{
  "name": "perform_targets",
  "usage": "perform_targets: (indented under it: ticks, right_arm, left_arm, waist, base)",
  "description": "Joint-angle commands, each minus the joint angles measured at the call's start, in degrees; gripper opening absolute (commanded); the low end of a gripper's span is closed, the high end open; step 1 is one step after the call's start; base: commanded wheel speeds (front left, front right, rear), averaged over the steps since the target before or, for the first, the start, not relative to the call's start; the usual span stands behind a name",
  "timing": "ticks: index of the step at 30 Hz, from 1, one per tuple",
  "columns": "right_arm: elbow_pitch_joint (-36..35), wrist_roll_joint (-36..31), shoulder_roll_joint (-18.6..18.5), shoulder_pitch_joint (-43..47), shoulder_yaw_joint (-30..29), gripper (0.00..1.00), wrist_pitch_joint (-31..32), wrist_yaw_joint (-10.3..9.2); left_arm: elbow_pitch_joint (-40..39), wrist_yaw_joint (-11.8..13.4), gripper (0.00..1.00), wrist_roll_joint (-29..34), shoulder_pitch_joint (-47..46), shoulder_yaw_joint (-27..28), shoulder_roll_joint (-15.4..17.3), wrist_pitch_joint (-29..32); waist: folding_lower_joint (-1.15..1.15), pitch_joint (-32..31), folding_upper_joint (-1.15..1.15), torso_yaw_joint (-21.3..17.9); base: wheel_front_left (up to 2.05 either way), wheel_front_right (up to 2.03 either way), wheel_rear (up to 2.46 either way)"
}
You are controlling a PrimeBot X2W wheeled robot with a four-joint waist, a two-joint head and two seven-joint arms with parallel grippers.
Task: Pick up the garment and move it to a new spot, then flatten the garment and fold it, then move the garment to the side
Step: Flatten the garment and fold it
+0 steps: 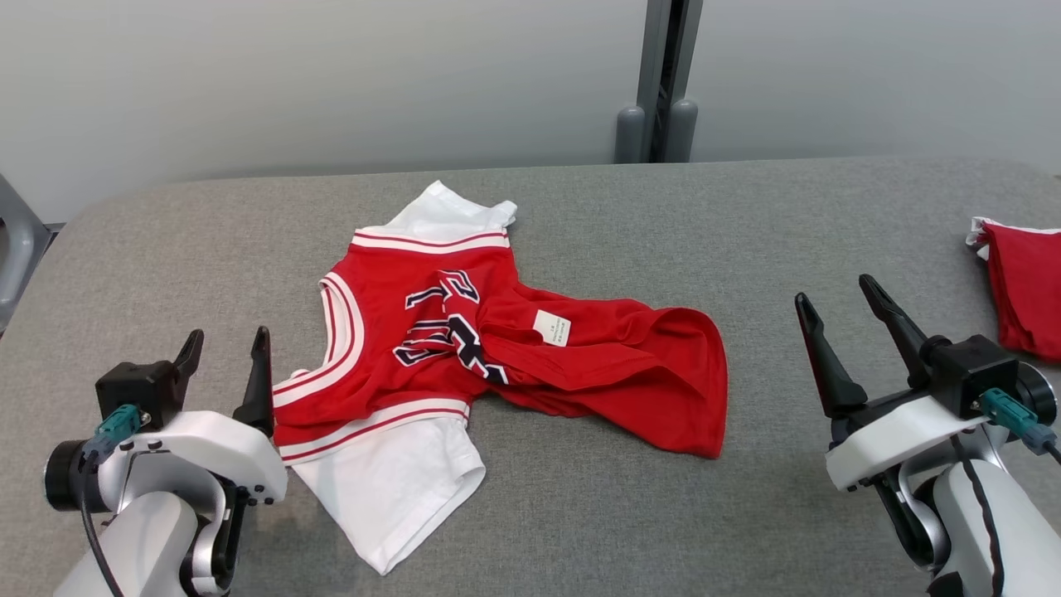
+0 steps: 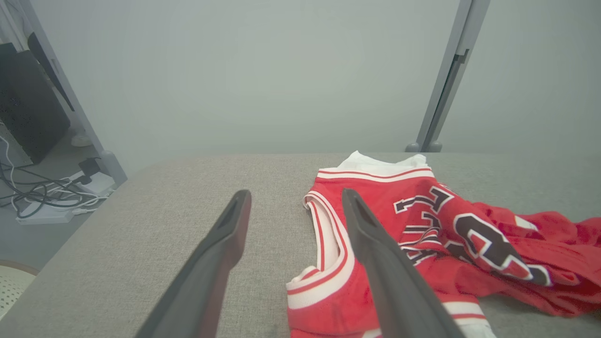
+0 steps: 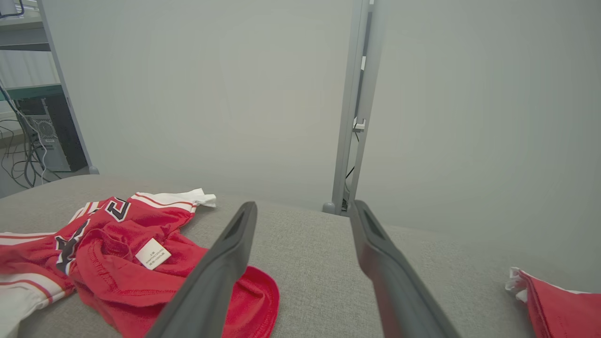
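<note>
The garment (image 1: 464,332) is a red jersey with white sleeves, white-striped trim and dark numbers. It lies crumpled on the grey padded table (image 1: 630,215), with its hem turned over so that a white label shows. My left gripper (image 1: 230,334) stands open at the lower left, nothing between its fingers, and its right finger is close beside the jersey's armhole trim. In the left wrist view the garment (image 2: 422,220) lies just right of the left gripper (image 2: 296,192). My right gripper (image 1: 833,290) is open and empty, well right of the garment (image 3: 122,253). The right gripper (image 3: 304,203) points over bare table.
A second red, white-edged cloth (image 1: 1028,290) lies folded at the table's right edge, beside my right gripper, and also appears as the cloth (image 3: 558,300). A grey post (image 1: 659,83) stands behind the table against the wall. Cables and equipment (image 2: 42,188) sit on the floor past the left edge.
</note>
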Motion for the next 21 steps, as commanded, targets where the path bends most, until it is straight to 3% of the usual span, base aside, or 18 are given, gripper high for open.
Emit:
perform_targets:
  ticks: [1,6,7,9,17,21]
  right_arm:
    - [-0.8,-0.2,-0.4,0.7,0.2,1.0,0.0,-0.02]
    - [-3.5,-0.1,-0.6,1.8,0.4,1.0,0.0,-0.02]
    - [-4.7,0.0,-0.8,2.5,0.1,1.0,0.0,-0.02]
    - [-5.3,-0.2,-0.7,2.9,0.0,1.0,0.0,-0.02]
    - [-7.5,-1.0,0.2,5.6,0.8,1.0,0.0,-0.02]
    - [-7.3,-0.9,0.6,6.3,1.0,1.0,0.0,-0.02]
  left_arm:
    - [-1.5,0.9,1.0,-0.9,0.9,1.4,-0.8,-2.0]
    - [-7.3,0.7,1.0,-1.0,3.4,5.1,-4.4,-5.4]
    - [-10.7,-0.6,1.0,1.3,4.6,7.1,-6.6,-5.7]
    - [-12.4,-1.0,1.0,2.7,5.7,8.8,-7.8,-5.7]
    - [-19.2,-7.5,1.0,15.6,16.2,18.4,-18.1,-5.7]
    - [-18.3,-11.0,1.0,18.4,19.4,21.4,-20.7,-5.7]
  waist:
    - [0.0,0.0,0.0,0.3]
    - [0.0,-0.1,0.0,1.7]
    - [0.0,-0.1,0.0,2.5]
    - [0.0,-0.1,0.0,2.9]
    - [0.0,-0.8,0.0,4.5]
    - [0.0,-1.1,0.0,4.9]
  base:
    - [0.0,0.0,0.0]
    - [0.0,0.0,0.0]
    - [0.0,0.0,0.0]
    - [0.0,0.0,0.0]
    - [0.0,0.0,0.0]
    - [0.0,0.0,0.0]
